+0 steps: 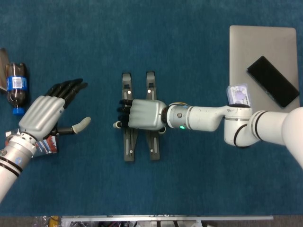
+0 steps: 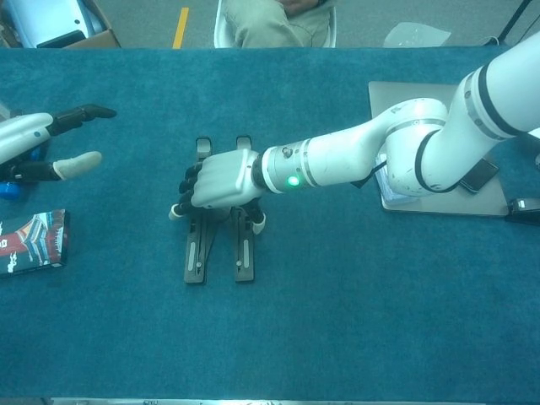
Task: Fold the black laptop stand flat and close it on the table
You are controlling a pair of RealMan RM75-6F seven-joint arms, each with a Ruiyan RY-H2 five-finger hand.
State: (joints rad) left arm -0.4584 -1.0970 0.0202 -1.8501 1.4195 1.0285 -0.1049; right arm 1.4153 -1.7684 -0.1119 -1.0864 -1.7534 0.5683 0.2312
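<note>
black laptop stand (image 1: pixel 150 142) lying mid-table, rails apart | right hand (image 1: pixel 143 115) curling around both rails, pressing | left hand (image 1: pixel 47 110) hovering aside, fingers spread, holding nothing | step: closing; next: squeezing rails together

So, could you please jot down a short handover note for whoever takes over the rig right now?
Right hand: palm down across the middle of the black two-rail laptop stand, fingers curled over its left rail; whether it grips or only presses is unclear.
Left hand: open, holding nothing, hovering to the left near the dark plastic cola bottle.
Stand: low on the blue table cover, rails side by side, apparently folded down.
Still to do: confirm it is fully shut, then release.
</note>
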